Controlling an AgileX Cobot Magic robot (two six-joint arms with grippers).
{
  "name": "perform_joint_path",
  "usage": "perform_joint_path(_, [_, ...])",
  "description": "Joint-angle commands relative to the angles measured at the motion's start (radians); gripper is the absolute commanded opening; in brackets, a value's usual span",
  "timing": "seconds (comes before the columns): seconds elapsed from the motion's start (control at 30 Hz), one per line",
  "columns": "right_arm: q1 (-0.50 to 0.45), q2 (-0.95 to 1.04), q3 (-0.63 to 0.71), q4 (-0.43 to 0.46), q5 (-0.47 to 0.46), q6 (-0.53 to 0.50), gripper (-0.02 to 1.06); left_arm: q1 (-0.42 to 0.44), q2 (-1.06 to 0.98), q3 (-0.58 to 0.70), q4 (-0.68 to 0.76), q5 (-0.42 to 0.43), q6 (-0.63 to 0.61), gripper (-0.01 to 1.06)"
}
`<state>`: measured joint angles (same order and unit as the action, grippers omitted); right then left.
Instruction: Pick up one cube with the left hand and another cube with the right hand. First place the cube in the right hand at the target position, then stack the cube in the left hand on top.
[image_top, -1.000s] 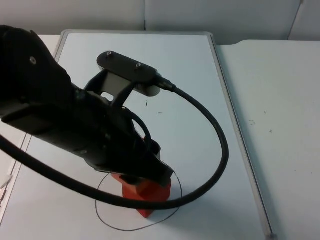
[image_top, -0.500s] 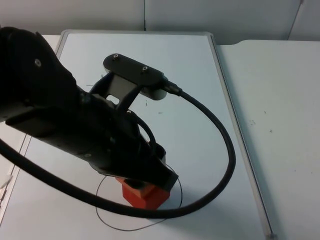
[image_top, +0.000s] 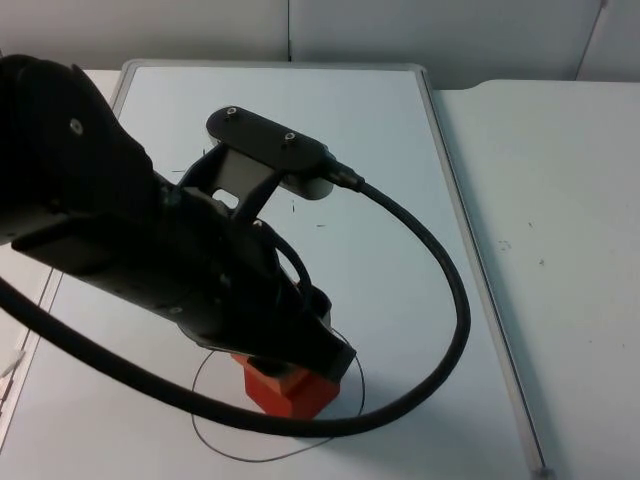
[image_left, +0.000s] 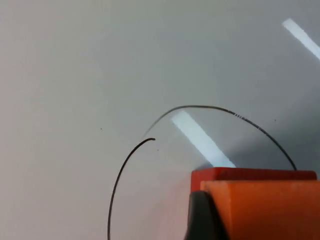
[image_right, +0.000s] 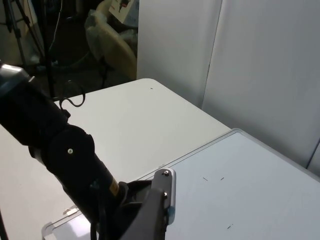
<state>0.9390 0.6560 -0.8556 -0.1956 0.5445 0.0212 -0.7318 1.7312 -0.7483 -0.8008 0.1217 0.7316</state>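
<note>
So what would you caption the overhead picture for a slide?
Left end effector sets an orange cube down inside the drawn circle on the whiteboard.

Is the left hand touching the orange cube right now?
Touching. In the left wrist view the black fingertip lies flush against the orange cube, no gap between them; a red cube sits underneath.

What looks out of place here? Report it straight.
Minor only: inside the drawn circle, the orange cube at the left tool sits slightly offset on the red cube, whose edge peeks out beneath. Nothing looks spilled or damaged.
</note>
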Motion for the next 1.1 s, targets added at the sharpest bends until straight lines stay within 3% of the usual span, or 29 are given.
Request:
perform_joint_path(0.0, [-0.001,0.000,0.002,-0.007,-0.004,0.002,0.86,-0.008,0.002,-0.005,0.000,0.002,0.002,0.25])
perform_joint_path(0.03, [-0.001,0.000,0.002,-0.007,-0.004,0.002,0.86,-0.008,0.002,-0.005,0.000,0.002,0.002,0.34])
perform_joint_path(0.07, [-0.001,0.000,0.002,-0.007,-0.004,0.002,0.86,-0.008,0.002,-0.005,0.000,0.002,0.002,0.34])
perform_joint_path(0.2, [-0.001,0.000,0.002,-0.007,-0.004,0.002,0.86,-0.008,0.002,-0.005,0.000,0.004,0.002,0.72])
perform_joint_path(0.23, [-0.001,0.000,0.002,-0.007,-0.004,0.002,0.86,-0.008,0.002,-0.005,0.000,0.004,0.002,0.72])
perform_joint_path(0.27, [-0.001,0.000,0.002,-0.007,-0.004,0.002,0.86,-0.008,0.002,-0.006,0.000,0.010,0.002,0.81])
perform_joint_path(0.3, [-0.001,0.000,0.002,-0.007,-0.004,0.002,0.86,-0.008,0.002,-0.006,0.000,0.010,-0.002,0.83])
perform_joint_path(0.73, [-0.001,0.000,0.002,-0.007,-0.004,0.004,0.86,-0.008,-0.086,-0.006,0.000,0.048,-0.009,0.83])
perform_joint_path(1.07, [-0.001,0.000,0.002,-0.007,-0.004,0.004,0.86,-0.008,-0.365,-0.008,0.000,0.112,-0.009,0.83])
